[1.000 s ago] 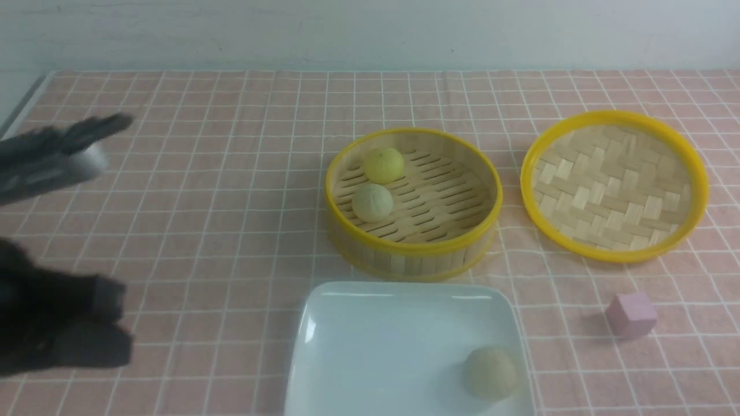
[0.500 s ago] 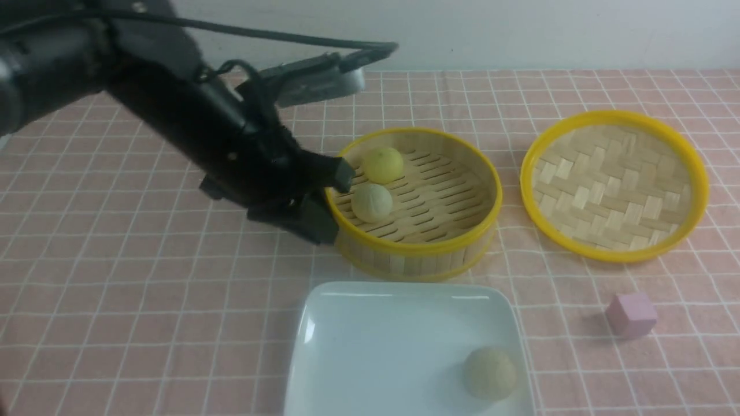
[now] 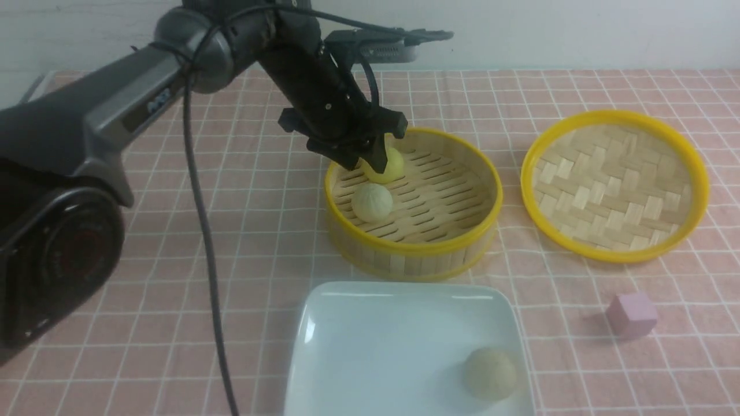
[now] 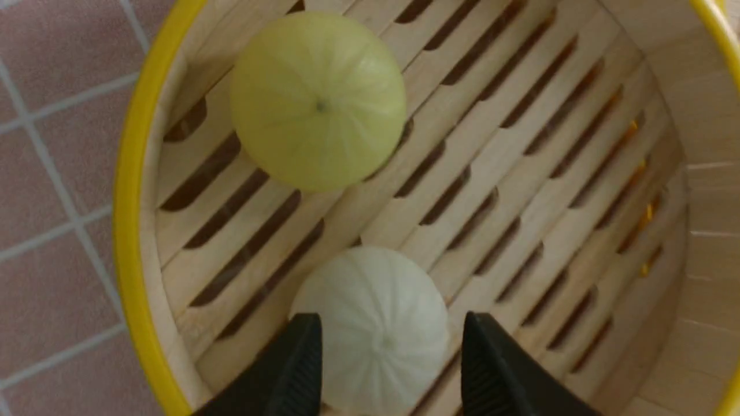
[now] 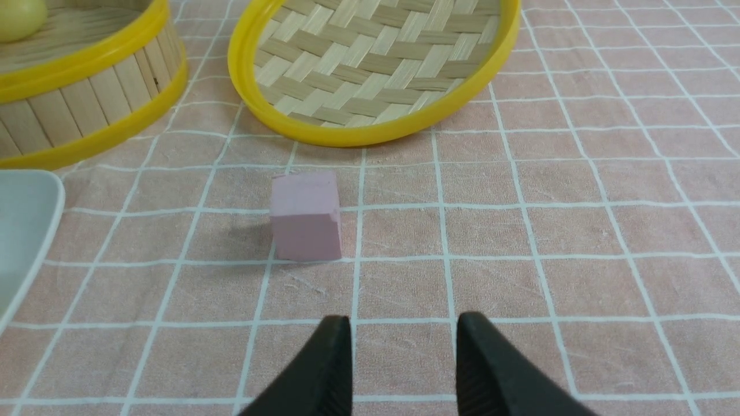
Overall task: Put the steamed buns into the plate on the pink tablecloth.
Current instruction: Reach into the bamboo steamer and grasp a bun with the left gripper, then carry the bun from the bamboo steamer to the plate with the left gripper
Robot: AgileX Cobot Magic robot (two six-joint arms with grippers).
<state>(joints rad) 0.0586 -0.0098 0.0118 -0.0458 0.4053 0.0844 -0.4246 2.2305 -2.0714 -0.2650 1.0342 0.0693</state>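
On the pink tablecloth (image 3: 173, 242) the white plate (image 3: 358, 341) at the front holds one cream steamed bun (image 3: 490, 373). A yellow bun (image 3: 392, 164) and a cream bun (image 3: 373, 202) lie in the bamboo steamer (image 3: 416, 249). My left gripper (image 3: 371, 163) is open inside the steamer's rim, partly hiding the yellow bun. In the left wrist view its fingertips (image 4: 306, 346) flank the cream bun (image 4: 376, 312), with the yellow bun (image 4: 318, 101) beyond. My right gripper (image 5: 404, 319) is open and empty low over the cloth, out of the front view.
The woven bamboo lid (image 3: 614, 185) lies right of the steamer. A small pink-purple cube (image 3: 630, 314) sits on the cloth right of the plate and just ahead of my right gripper (image 5: 305, 216). The left arm's cable (image 3: 202, 248) hangs over the cloth.
My left arm has swung from the left edge of the table across to the steamer, and its gripper now hangs over the buns. The buns, plate and cube have not moved.
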